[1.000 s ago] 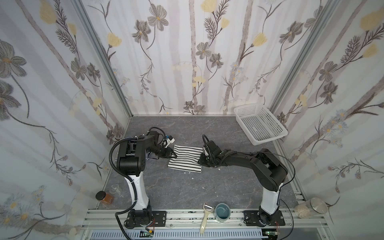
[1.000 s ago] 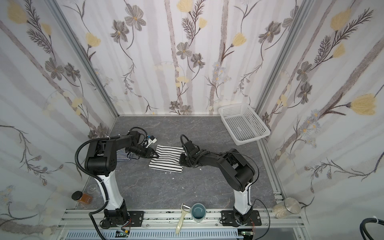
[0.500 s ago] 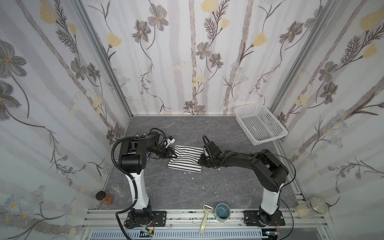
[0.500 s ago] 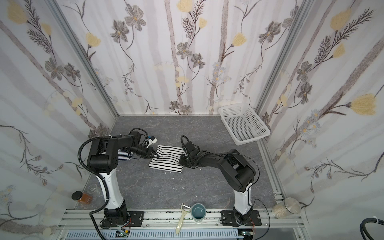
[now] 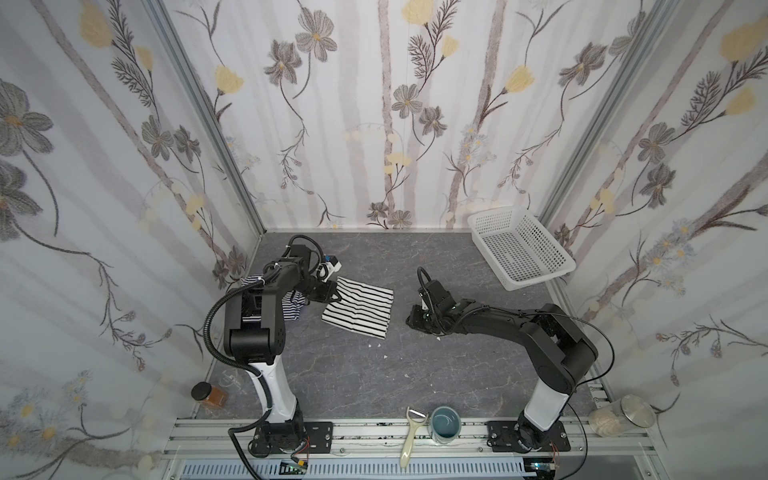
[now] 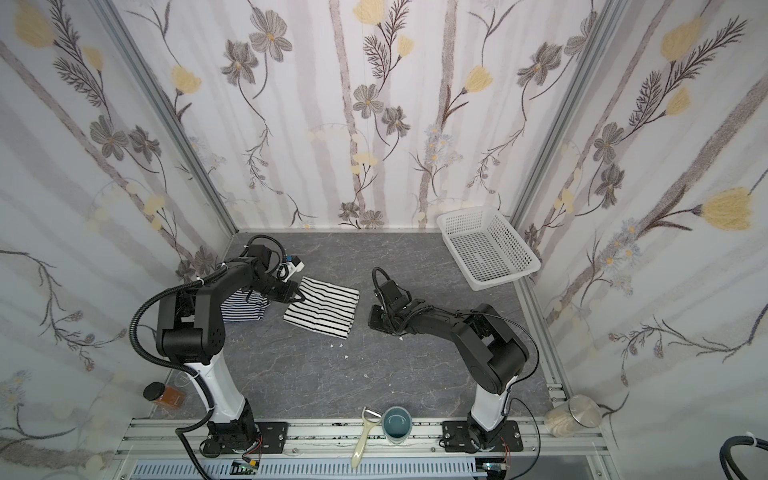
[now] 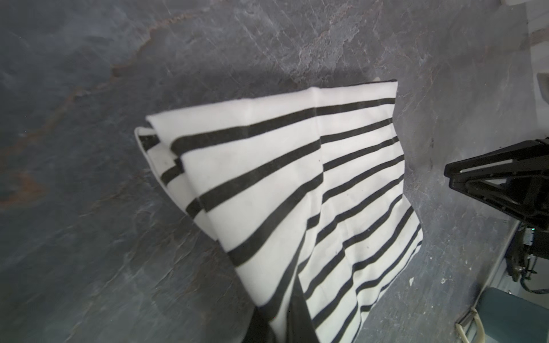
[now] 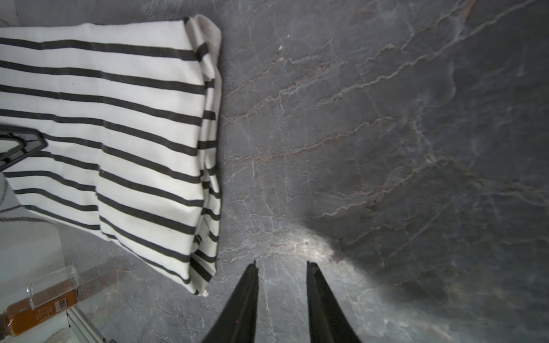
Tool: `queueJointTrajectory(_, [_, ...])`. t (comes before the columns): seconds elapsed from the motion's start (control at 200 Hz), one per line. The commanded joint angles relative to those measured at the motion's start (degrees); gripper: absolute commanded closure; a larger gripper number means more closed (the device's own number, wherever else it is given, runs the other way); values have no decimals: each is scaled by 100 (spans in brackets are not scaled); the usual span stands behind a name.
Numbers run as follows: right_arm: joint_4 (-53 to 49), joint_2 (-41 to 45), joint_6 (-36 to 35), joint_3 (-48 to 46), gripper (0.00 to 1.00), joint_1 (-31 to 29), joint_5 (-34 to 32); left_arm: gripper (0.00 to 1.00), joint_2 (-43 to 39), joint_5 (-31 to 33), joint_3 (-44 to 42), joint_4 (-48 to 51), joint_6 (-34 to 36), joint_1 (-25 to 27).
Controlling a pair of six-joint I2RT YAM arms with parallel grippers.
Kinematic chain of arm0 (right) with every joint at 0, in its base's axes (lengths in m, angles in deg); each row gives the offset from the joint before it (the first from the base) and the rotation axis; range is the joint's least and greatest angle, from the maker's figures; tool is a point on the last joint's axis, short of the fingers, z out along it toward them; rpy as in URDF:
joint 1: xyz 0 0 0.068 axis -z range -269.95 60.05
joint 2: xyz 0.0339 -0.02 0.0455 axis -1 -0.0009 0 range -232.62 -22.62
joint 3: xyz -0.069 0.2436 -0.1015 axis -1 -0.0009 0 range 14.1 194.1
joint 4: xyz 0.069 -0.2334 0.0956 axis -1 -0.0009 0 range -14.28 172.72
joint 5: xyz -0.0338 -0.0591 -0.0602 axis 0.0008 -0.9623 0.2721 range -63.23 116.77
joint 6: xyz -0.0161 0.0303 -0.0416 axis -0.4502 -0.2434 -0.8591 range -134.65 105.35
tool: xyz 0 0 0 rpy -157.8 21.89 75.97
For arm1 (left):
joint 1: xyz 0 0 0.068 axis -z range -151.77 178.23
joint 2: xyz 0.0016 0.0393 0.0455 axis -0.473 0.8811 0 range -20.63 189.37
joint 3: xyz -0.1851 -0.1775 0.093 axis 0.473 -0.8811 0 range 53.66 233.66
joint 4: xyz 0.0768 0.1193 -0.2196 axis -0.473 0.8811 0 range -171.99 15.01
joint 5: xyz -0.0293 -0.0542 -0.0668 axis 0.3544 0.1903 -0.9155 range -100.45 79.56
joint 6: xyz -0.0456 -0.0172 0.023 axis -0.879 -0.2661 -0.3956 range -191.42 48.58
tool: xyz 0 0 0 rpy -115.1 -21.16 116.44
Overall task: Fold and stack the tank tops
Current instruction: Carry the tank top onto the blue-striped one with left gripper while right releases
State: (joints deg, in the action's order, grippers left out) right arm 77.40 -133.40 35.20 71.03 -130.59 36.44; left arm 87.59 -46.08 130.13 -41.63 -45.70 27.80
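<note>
Left gripper (image 5: 336, 293) is clamped tight on the 9 o'clock side of the wide-striped tank top (image 5: 359, 309). In the wrist view the cloth tents up into the pinch (the rest lies folded flat). Right gripper (image 8: 282, 262) has its jaws parted with nothing between them. It hangs low over bare tabletop off the top's 3 o'clock edge, not touching it.

Big to small then:
- The grey stone-look table (image 5: 353, 374).
- A white perforated basket (image 5: 530, 279) in the 1 o'clock corner.
- The wide-striped top sits roughly 10 o'clock from the table's middle.
- The navy fine-striped tank top (image 6: 243, 309) is bunched up at its 9 o'clock, partly under the left arm. Can't tell if the two touch.
- A teal mug (image 5: 444, 424) stands on the rail at 6 o'clock.
- A peeler (image 5: 411, 436) lies just beside it.
</note>
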Motion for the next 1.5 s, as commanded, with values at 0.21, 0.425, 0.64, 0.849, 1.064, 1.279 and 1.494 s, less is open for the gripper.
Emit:
queueJointTrajectory(0.21, [189, -132, -61, 155, 70, 21, 35, 100, -463, 1265, 602, 816, 912, -289])
queueJointTrajectory(0.425, [227, -223, -89, 283, 70, 21, 66, 100, -494, 1593, 1133, 1175, 1240, -736])
queueJointTrajectory(0.64, [311, -318, -89, 292, 70, 19, 126, 100, -413, 1580, 1593, 1531, 1451, -1166])
queueJointTrajectory(0.849, [348, -356, -114, 332, 70, 8, 165, 100, -287, 1595, 1946, 1729, 1569, -1443])
queueJointTrajectory(1.064, [443, -321, -126, 236, 70, 13, 161, 100, -119, 1508, 2643, 2238, 1726, -1675])
queueJointTrajectory(1.279, [512, -296, -126, 187, 70, 13, 165, 100, 33, 1472, 3282, 2644, 1788, -1849])
queueJointTrajectory(1.494, [529, -286, -141, 161, 70, 13, 158, 100, 164, 1393, 3740, 2985, 1928, -2036])
